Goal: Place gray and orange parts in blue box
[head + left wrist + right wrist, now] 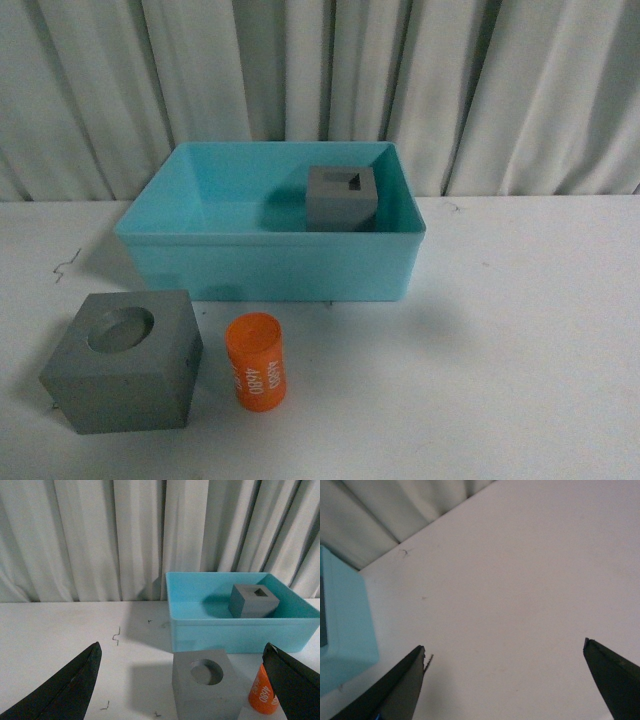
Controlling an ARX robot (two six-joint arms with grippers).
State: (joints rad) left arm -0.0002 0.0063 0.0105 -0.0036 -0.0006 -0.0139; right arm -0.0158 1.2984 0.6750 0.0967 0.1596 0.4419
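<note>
A gray cube with a round recess sits on the white table at the front left, with the orange cylinder upright just to its right. A second gray cube with a square recess rests inside the blue box, toward its back right. In the left wrist view my left gripper is open, its fingers spread wide around the round-recess cube and the orange cylinder, with the blue box and its cube behind. My right gripper is open over bare table. Neither arm shows in the front view.
White curtains hang close behind the table. Small dark scratch marks lie on the table left of the box. In the right wrist view a corner of the blue box shows beside the gripper.
</note>
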